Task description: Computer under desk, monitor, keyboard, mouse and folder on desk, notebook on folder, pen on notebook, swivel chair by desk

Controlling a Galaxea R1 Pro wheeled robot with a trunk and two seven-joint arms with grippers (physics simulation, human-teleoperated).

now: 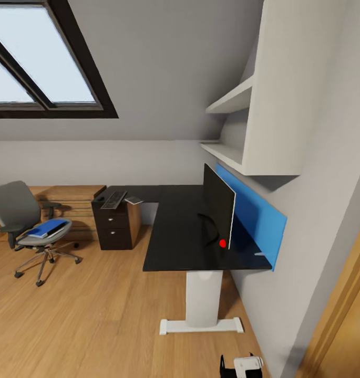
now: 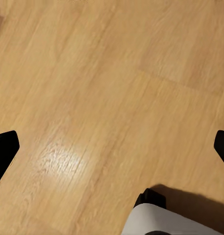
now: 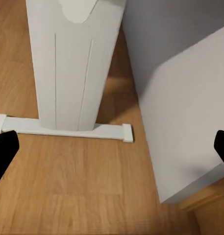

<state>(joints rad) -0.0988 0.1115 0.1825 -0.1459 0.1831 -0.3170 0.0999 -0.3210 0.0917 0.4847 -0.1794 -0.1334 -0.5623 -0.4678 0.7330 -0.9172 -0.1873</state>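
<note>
The desk (image 1: 174, 231) has a glossy black top, and the wide black monitor (image 1: 219, 210) stands on it edge-on near the wall. At the desk's far end, the keyboard (image 1: 114, 199) and the grey notebook (image 1: 133, 200) lie above the black drawer unit (image 1: 115, 227). A small dark shape beside the keyboard is too small to name. The swivel chair (image 1: 14, 207) stands at the left, apart from the desk, with the blue folder (image 1: 47, 228) on its seat. The computer and pen are out of view. My left gripper (image 2: 112, 152) hangs open over bare floor. My right gripper (image 3: 112, 152) is open, facing the desk's white leg (image 3: 72, 63).
A blue wall panel (image 1: 253, 215) runs behind the monitor, with white shelves (image 1: 237, 100) above it. A light wooden drawer chest (image 1: 74, 207) stands behind the chair. A grey wall (image 3: 190, 122) and a wooden door frame (image 1: 337, 320) close in on the right. Wooden floor (image 1: 85, 315) stretches to the left.
</note>
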